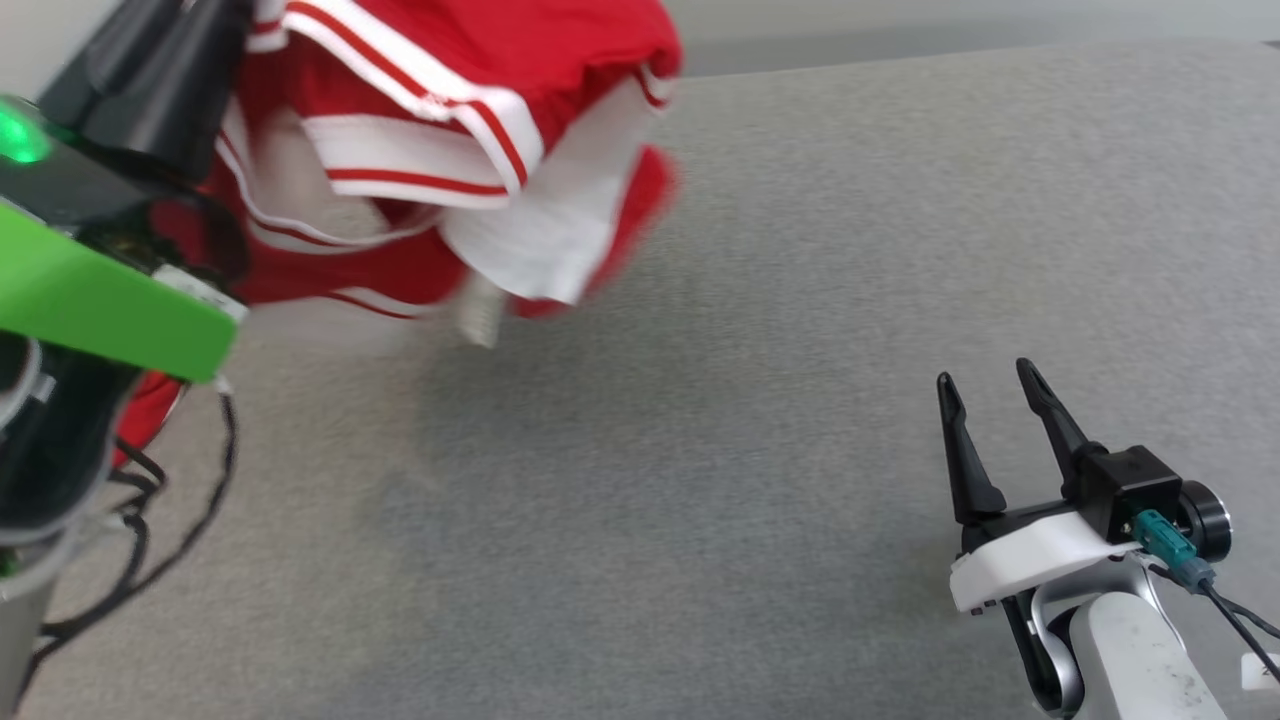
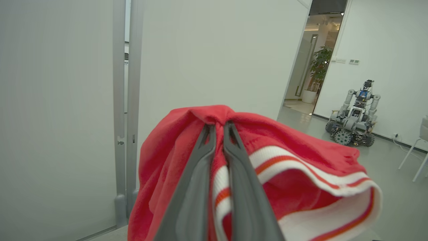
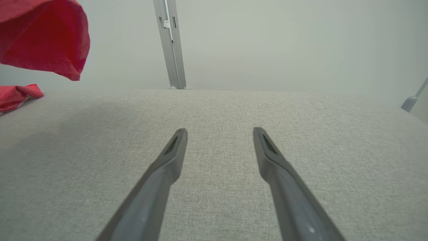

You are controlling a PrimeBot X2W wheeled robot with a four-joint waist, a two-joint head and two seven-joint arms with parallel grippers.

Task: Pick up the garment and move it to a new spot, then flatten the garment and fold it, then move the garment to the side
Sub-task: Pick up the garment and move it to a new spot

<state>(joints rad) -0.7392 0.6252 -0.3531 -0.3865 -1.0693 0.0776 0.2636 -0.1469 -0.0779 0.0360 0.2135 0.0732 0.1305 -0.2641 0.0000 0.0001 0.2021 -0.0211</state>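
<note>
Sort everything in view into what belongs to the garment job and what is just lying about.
Job: red and white garment; left gripper, shut on it; right gripper, open; grey table.
Lying about: second wheeled robot on the floor; potted plant beyond the doorway; grey post.

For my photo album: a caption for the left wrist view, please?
Left gripper holds a red-and-white garment up before a pale wall.

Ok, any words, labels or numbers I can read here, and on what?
No text can be read.
White tag under the garment: blurred.
White label at the head view's lower right edge: cut off, unreadable.
Wall plates: too small.
</note>
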